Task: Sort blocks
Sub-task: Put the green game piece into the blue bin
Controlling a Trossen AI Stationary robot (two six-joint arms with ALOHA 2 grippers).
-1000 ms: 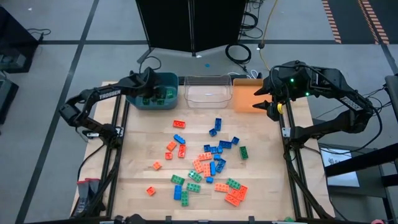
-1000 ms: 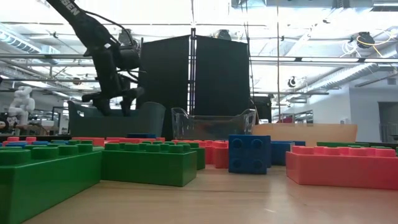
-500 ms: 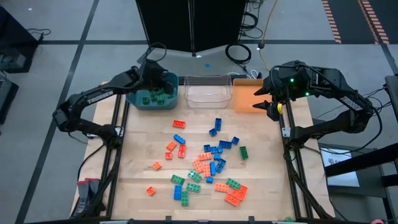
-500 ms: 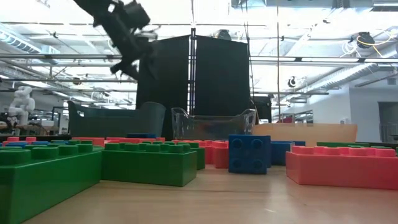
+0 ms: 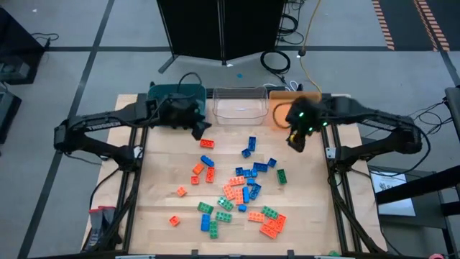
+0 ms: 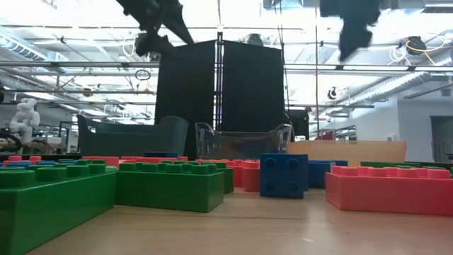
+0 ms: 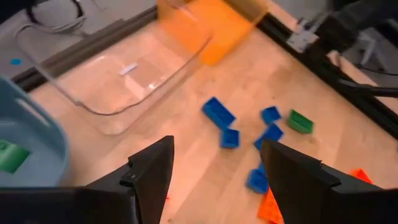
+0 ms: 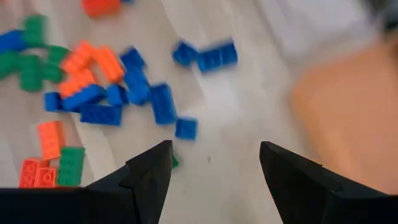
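Both claws spread and empty above the counter, with most sorting still to do.

Left claw [image 5: 199,129], fingers apart and holding nothing, hangs just below the teal bin [image 5: 159,93] at upper left of centre in the high view; right claw [image 5: 295,140], likewise apart and empty, hangs below the orange bin [image 5: 277,97] at upper right. The blocks [image 5: 241,188] lie scattered over the middle and lower part of the counter [image 5: 165,165], none stacked in order. By judgement the task is at an early stage: the left wrist view shows one green brick [image 7: 10,155] already in the teal bin, the clear bin [image 5: 241,106] appears bare, and several dozen pieces remain loose. The blocks are small studded rectangular bricks in green, blue and orange-red.
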